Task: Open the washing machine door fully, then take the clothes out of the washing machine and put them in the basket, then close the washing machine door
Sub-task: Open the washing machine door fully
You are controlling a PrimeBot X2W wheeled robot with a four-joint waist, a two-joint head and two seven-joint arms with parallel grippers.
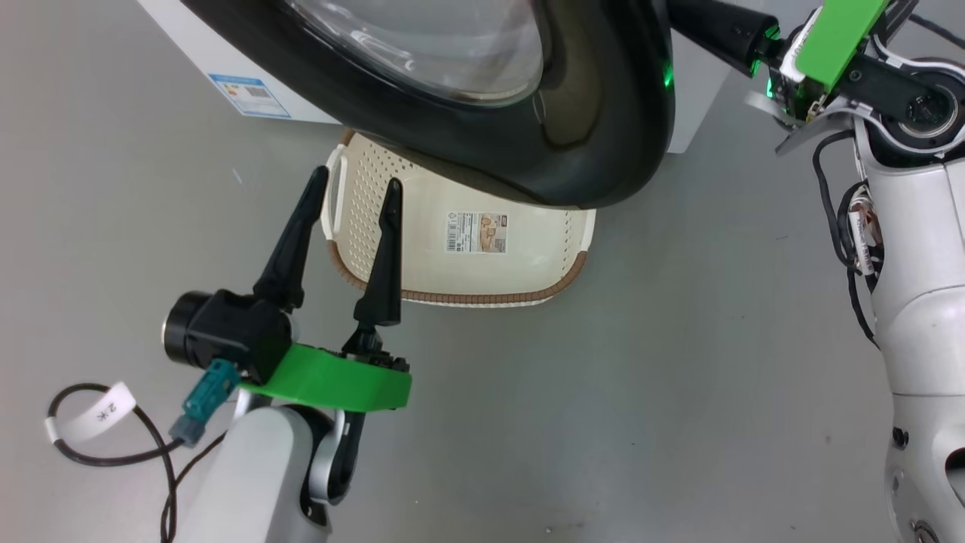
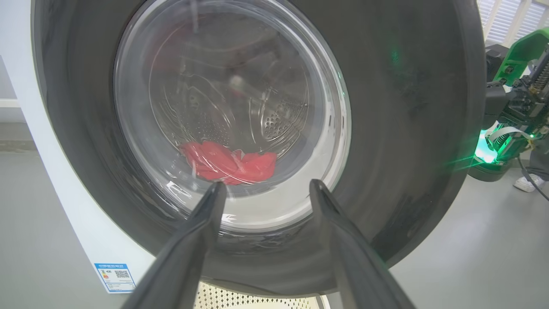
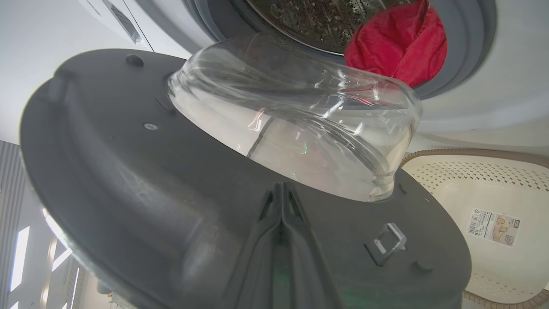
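Observation:
The washing machine door (image 1: 603, 136) stands partly open, its black rim and glass bowl (image 1: 422, 45) hanging over the cream basket (image 1: 467, 271) on the floor. My left gripper (image 1: 354, 196) is open and holds nothing, its fingers pointing at the basket's left end. In the left wrist view it faces the door's outer side (image 2: 407, 107), with red clothes (image 2: 227, 165) visible through the glass. My right gripper (image 3: 281, 189) is shut, its tips against the door's inner face (image 3: 128, 180) below the glass bowl (image 3: 291, 128). Red clothes (image 3: 399, 47) lie in the drum of the washing machine (image 3: 472, 107).
The white machine body with its blue label (image 1: 249, 94) stands at the back left. My right arm (image 1: 829, 45) reaches in from the upper right toward the door's edge. A metal latch hook (image 3: 388, 242) sticks out of the door's inner face. Grey floor (image 1: 678, 377) surrounds the basket.

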